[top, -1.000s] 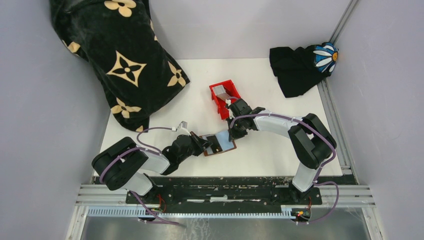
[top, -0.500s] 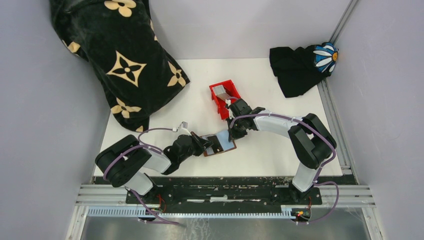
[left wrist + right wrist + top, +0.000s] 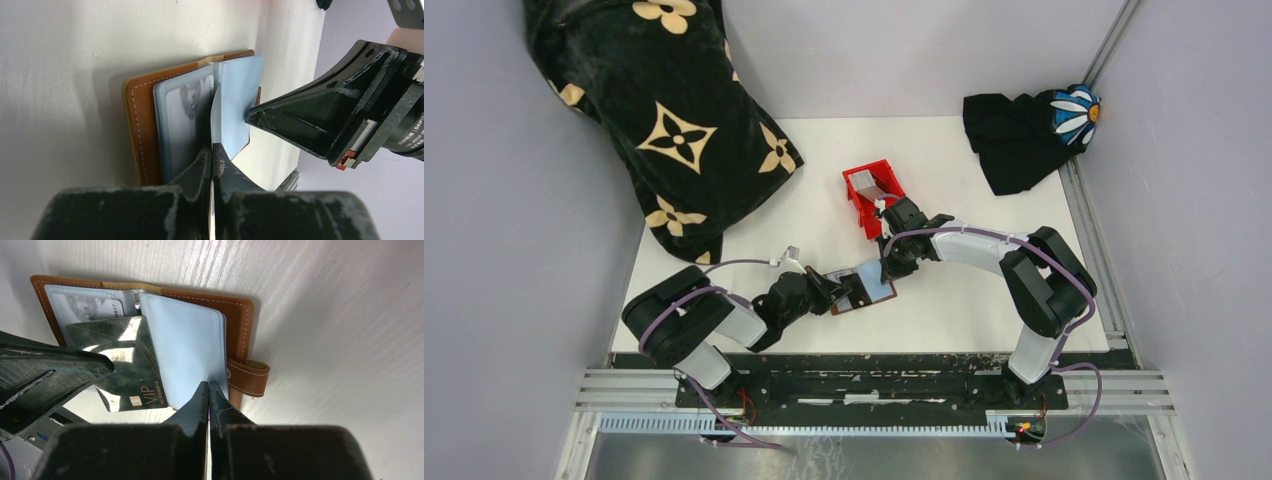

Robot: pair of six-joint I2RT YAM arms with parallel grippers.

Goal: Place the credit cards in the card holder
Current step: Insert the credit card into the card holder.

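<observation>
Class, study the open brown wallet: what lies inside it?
Inside the wallet, a grey card sits in a clear sleeve. The left fingers hold a dark VIP card, which covers part of that sleeve. The pale blue sleeve hides whatever lies beneath it.

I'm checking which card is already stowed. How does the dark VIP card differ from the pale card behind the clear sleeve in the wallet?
The VIP card is dark and mirror-like; the sleeved card is pale grey with a printed picture. The VIP card is pinched by the left fingers and sticks out past the card holder; the sleeved card lies flat inside it. Both are thin rectangular cards.
</observation>
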